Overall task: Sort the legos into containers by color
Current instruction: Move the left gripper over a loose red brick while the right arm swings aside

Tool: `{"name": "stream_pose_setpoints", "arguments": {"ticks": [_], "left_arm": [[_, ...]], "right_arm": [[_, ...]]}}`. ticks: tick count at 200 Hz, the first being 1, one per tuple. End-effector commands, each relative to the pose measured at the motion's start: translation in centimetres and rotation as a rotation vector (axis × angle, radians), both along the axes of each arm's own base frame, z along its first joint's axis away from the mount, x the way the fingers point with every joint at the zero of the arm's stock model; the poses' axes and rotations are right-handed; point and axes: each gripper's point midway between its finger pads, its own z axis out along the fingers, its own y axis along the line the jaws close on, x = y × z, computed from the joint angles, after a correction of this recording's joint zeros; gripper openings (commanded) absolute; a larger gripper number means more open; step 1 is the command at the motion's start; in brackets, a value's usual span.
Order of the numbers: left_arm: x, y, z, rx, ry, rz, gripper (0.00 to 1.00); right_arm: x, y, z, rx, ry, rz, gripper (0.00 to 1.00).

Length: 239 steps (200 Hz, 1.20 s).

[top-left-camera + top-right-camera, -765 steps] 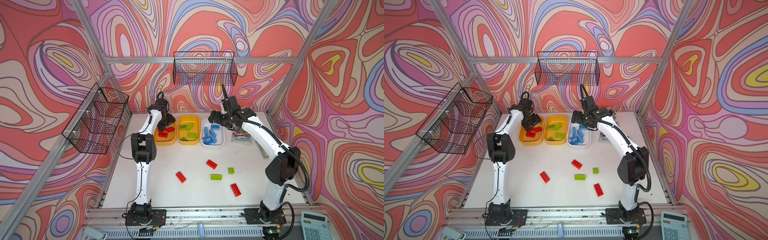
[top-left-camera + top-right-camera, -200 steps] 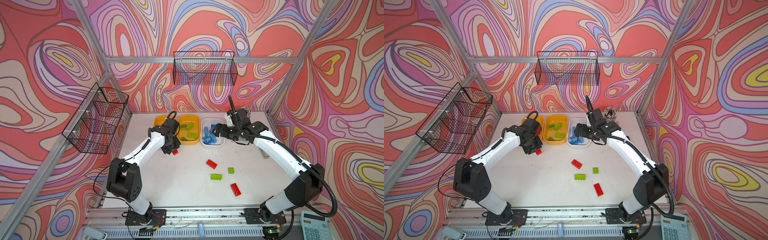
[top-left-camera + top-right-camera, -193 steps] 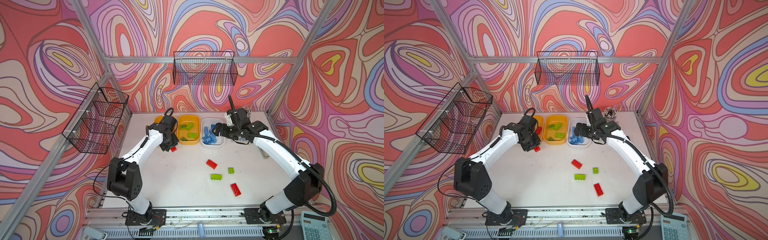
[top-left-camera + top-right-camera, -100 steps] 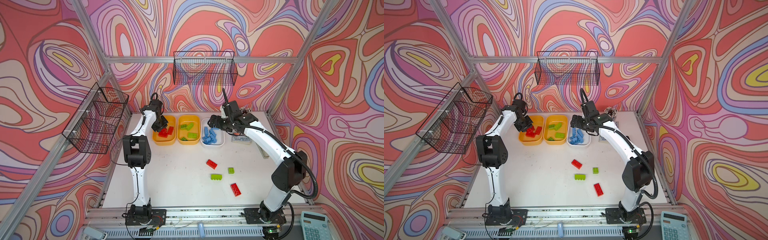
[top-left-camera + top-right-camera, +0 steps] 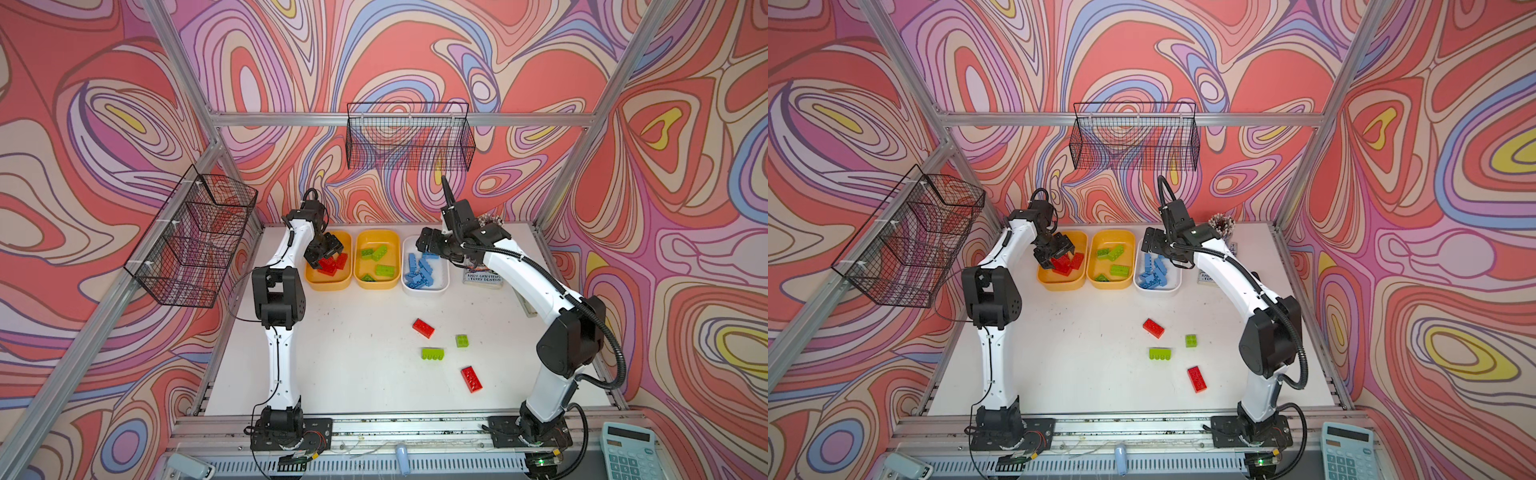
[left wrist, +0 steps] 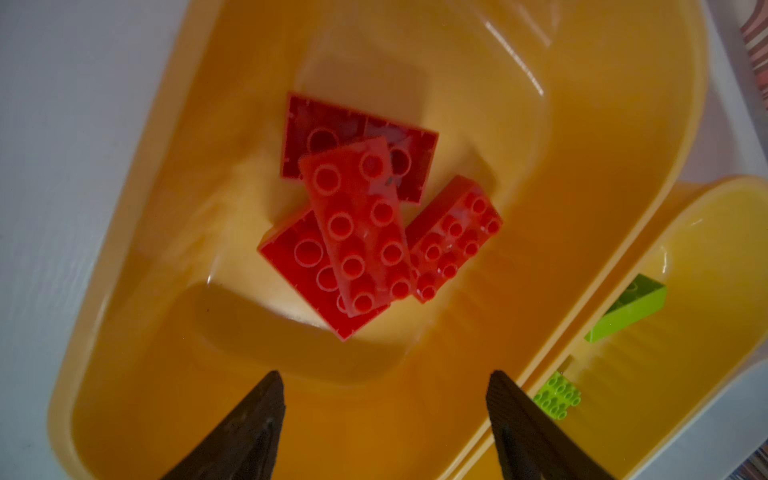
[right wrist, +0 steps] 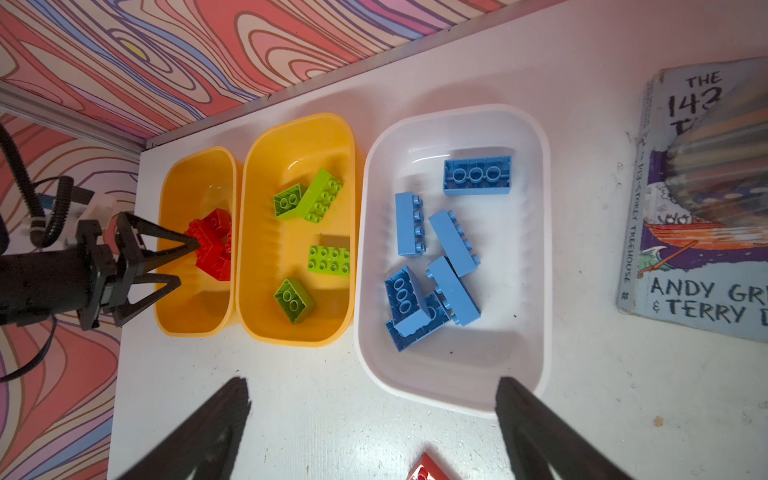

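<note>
The left hand (image 6: 384, 376) and right hand (image 7: 372, 380) are open wide, holding nothing. The red plastic brick (image 5: 423, 328) at lower right looks hard, light and slippery; pinch its long sides.

Swirled red-pink walls (image 5: 415, 50) enclose a white table (image 5: 353, 332) — wire baskets (image 5: 409, 141) hang.

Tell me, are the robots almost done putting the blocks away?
Mostly. Done: reds sit in one yellow tub, greens in the middle tub, blues in the white tub. In hand: nothing; the left gripper and right gripper are open and empty. Left: two loose reds and two loose greens on the table.
</note>
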Motion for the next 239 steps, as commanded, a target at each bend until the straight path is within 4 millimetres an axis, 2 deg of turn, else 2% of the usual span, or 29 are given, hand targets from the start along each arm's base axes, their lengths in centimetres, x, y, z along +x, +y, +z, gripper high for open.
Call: {"name": "stream_pose_setpoints", "arguments": {"ticks": [1, 18, 46, 92, 119, 145, 180, 219, 239], "left_arm": [[-1.7, -1.3, 4.3, -0.011, -0.093, -0.065, 0.80], [-3.0, -4.3, 6.4, -0.016, -0.193, -0.217, 0.79], [-6.2, -9.9, 8.1, 0.062, -0.306, -0.517, 0.80], [-12.3, -17.8, 7.3, 0.035, -0.356, -0.829, 0.82], [-16.1, -22.5, 5.7, 0.015, -0.373, -0.999, 0.82], [-18.2, -25.1, 3.8, 0.000, -0.349, -1.061, 0.82], [-19.3, -27.8, 2.4, 0.016, -0.346, -1.109, 0.83], [-20.2, -29.3, 0.0, 0.042, -0.337, -1.179, 0.88], [-20.5, -29.9, -1.3, 0.053, -0.326, -1.214, 0.88]], "right_arm": [[-1.7, -1.4, 1.2, 0.003, -0.008, -0.055, 0.98], [-2.7, -2.2, 0.8, -0.003, 0.003, -0.073, 0.98], [-4.3, -3.1, 1.3, 0.005, 0.006, -0.094, 0.98], [-8.2, -5.1, 1.1, 0.043, 0.024, -0.147, 0.98], [-10.1, -6.5, 1.0, 0.024, 0.038, -0.169, 0.98], [-11.8, -8.1, 0.3, -0.028, 0.072, -0.201, 0.98], [-13.9, -10.8, -1.5, -0.094, 0.125, -0.275, 0.98], [-15.8, -14.1, -2.5, -0.027, 0.137, -0.405, 0.98], [-16.7, -15.2, -3.0, 0.012, 0.149, -0.440, 0.98]]}}
